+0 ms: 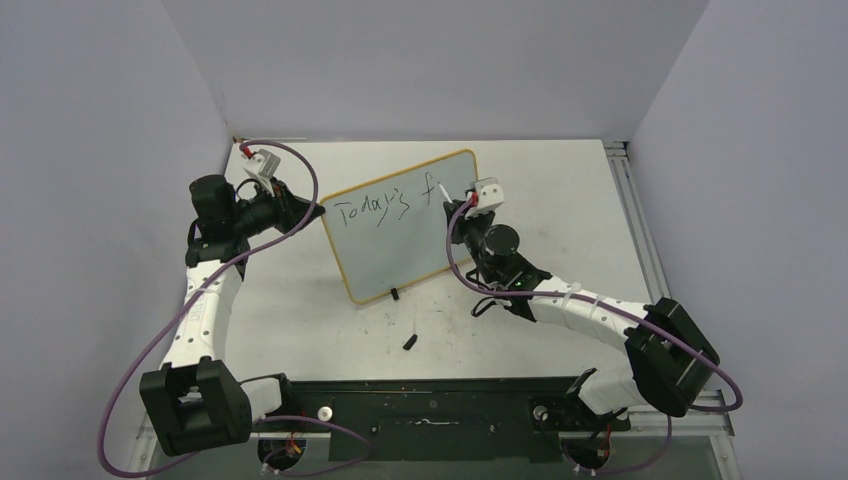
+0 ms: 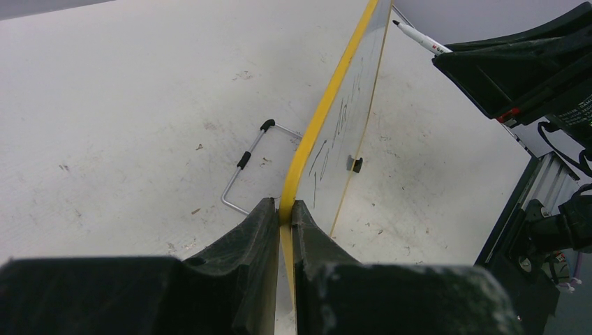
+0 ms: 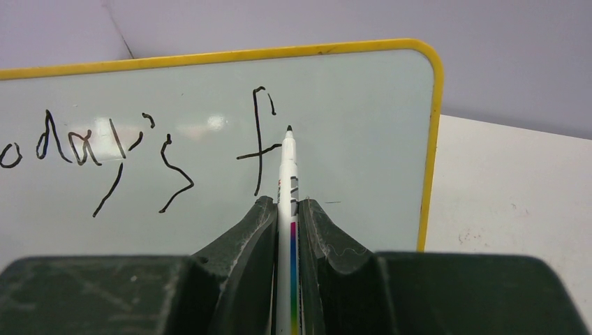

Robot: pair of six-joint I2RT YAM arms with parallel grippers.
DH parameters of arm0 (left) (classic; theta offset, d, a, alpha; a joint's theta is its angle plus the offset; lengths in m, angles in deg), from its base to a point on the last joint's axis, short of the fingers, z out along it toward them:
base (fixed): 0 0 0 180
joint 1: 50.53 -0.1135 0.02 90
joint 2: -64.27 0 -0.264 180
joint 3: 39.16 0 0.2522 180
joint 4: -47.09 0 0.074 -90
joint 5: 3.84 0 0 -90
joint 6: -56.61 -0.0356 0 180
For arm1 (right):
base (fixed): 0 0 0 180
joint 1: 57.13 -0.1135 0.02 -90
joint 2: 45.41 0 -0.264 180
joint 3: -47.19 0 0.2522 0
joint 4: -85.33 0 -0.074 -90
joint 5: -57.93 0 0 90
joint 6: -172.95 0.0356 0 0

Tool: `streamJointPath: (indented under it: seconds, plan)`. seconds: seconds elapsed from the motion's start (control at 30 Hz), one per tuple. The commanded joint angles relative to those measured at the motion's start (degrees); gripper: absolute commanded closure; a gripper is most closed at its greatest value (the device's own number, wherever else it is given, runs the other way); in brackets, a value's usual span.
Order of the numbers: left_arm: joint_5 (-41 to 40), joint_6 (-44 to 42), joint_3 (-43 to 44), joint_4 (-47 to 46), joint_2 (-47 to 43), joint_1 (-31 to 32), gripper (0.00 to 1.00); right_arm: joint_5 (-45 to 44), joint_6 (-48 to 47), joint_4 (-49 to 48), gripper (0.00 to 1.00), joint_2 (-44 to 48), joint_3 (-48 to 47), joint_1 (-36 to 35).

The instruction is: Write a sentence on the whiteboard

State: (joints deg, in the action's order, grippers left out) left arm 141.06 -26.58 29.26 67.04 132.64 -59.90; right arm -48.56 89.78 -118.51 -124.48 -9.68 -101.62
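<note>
The whiteboard (image 1: pixel 395 255) stands tilted on the tabletop (image 1: pixel 570 200) between the arms, with a glossy pale face, a thin yellow frame and rounded corners. The sentence (image 3: pixel 259 151) reads only "Today's f" in thin black strokes. The left gripper (image 2: pixel 286 211) is clamped on the frame's edge. The right gripper (image 3: pixel 288 208) pinches a marker (image 3: pixel 287 164), its tip just beside the f.

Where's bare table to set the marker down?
Widest: right of the whiteboard, out to the side rail, beyond the right arm. Also the strip before the board, bare but for a small black object. Crowded: at the board, around the left claw and the right claw with its marker.
</note>
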Motion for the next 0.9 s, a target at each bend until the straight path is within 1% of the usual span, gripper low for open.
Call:
streamJointPath:
  seconds: [0.0, 0.5, 0.87]
  plan:
    - [0.87, -0.66, 0.08, -0.48, -0.64, -0.36, 1.0, 0.7, 0.03, -2.65, 0.95, -0.02, -0.46, 0.73]
    - [0.88, -0.66, 0.04, -0.44, -0.7, -0.34, 1.0, 2.1, 0.24, -2.7, 0.95, -2.55, -1.35, 1.57]
    - [0.99, -0.66, 0.07, -0.48, -0.69, -0.3, 1.0, 3.45, 1.41, -0.88, 0.95, -2.48, 1.01, 1.67]
